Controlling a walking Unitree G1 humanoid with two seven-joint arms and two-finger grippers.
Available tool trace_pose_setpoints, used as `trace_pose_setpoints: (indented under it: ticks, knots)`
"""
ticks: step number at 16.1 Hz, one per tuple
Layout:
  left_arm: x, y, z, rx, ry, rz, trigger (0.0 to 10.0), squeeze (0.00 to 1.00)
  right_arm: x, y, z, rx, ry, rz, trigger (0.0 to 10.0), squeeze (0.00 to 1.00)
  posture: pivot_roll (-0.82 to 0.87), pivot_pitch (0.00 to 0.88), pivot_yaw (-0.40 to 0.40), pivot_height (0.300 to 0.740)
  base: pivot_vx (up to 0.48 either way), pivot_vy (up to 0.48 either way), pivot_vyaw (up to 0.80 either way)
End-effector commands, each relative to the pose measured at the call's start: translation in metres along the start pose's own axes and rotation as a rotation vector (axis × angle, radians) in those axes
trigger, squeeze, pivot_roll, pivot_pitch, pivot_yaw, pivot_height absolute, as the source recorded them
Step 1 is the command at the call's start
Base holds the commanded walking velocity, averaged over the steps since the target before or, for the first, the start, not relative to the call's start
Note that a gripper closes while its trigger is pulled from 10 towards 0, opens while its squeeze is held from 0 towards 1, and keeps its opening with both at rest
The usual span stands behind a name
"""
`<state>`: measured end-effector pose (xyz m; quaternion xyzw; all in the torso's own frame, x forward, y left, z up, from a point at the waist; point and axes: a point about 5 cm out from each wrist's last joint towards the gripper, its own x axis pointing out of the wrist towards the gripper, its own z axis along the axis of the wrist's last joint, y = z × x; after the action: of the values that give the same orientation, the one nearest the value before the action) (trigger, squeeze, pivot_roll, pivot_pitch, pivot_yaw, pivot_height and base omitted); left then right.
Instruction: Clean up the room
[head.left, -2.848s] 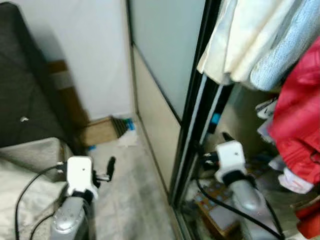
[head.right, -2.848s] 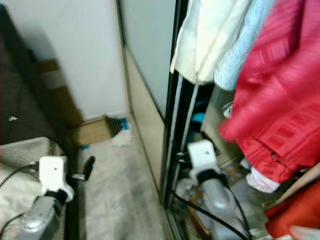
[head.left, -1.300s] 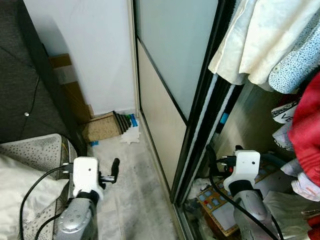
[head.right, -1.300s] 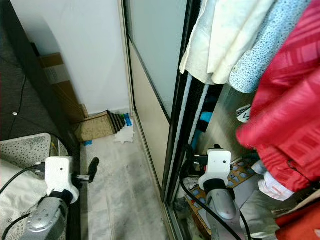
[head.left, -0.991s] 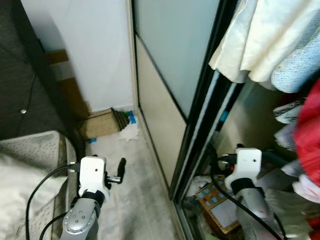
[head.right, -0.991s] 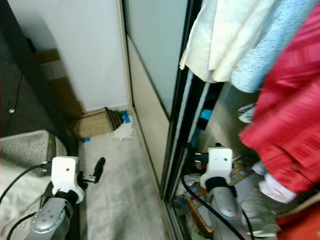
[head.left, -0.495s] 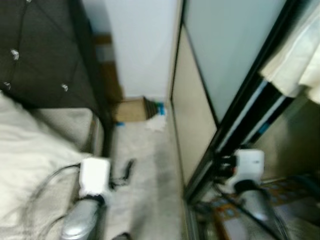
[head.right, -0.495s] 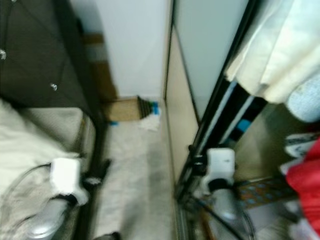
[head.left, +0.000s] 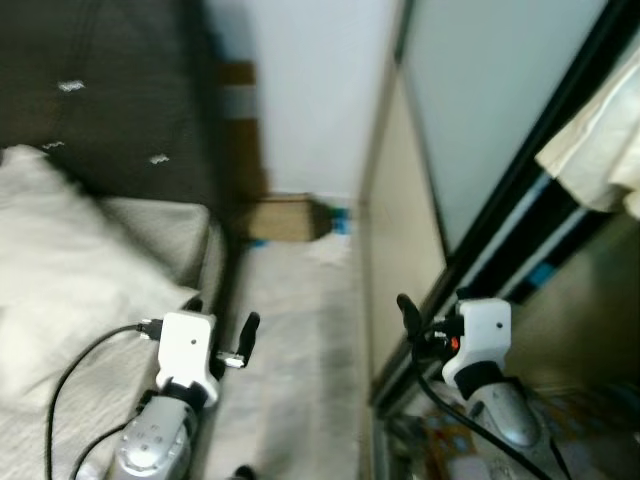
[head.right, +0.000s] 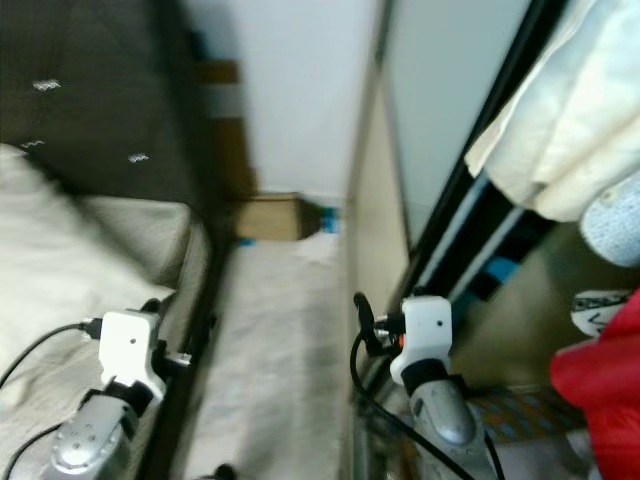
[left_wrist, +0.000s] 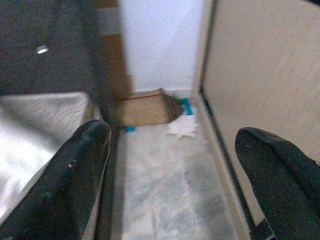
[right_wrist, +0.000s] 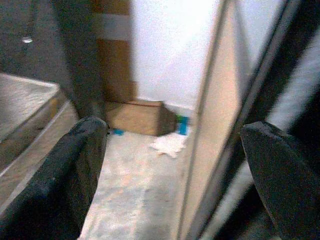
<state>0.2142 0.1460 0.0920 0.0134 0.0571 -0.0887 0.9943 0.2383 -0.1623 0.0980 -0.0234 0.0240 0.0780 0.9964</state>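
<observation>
White scrap (left_wrist: 182, 126): crumpled paper or cloth on the floor (left_wrist: 165, 180), at the far end of the aisle between bed (head.left: 70, 300) and wardrobe door (head.left: 400, 250), just beside a cardboard box (left_wrist: 142, 107) at the wall. Not yet picked up.
Left gripper (left_wrist: 175, 165): mine, fingers spread wide, holding nothing, pointing down the aisle.
Right gripper (right_wrist: 175, 170): mine, fingers spread wide, holding nothing, near the door's edge.
Clothes (head.right: 560, 120): hanging in the wardrobe; condition unclear.
Progress, as I judge it: early; nothing in hand, scrap well ahead. Approach and pickup remain.
</observation>
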Motion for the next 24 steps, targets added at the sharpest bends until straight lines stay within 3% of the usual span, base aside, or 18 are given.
trace_pose_setpoints:
  ticks: [1,9,13,19,24]
  knots:
    - [-0.0025,0.0005,-0.0003,0.014,0.002,0.008,10.0,0.00,-0.0021,-0.0005,0.0000,0.003,0.008,0.008,10.0,0.00,-0.05,0.144,-0.063,0.740,0.000,0.000,0.80]
    - [-0.0011,-0.0013,-0.0008,0.036,-0.013,-0.001,10.0,0.00,-0.0028,-0.0025,-0.0005,0.007,0.017,0.029,10.0,0.00,-0.06,0.136,-0.072,0.740,0.000,0.000,0.10]
    - [-0.0023,-0.0007,-0.0020,0.037,-0.015,0.011,10.0,0.00,-0.0019,-0.0013,-0.0001,-0.016,0.018,0.058,10.0,0.00,-0.06,0.133,-0.079,0.740,0.000,0.000,0.80]
    - [-0.0020,0.0004,-0.0044,-0.015,-0.007,0.012,10.0,0.00,-0.0003,-0.0026,-0.0012,0.005,0.021,0.049,10.0,0.00,-0.06,0.136,-0.081,0.740,0.000,0.000,0.22]
    - [-0.0014,0.0010,-0.0043,-0.022,-0.007,0.014,10.0,0.00,0.0008,-0.0021,-0.0015,0.002,0.022,0.048,10.0,0.00,-0.06,0.139,-0.079,0.740,0.000,0.415,0.00]
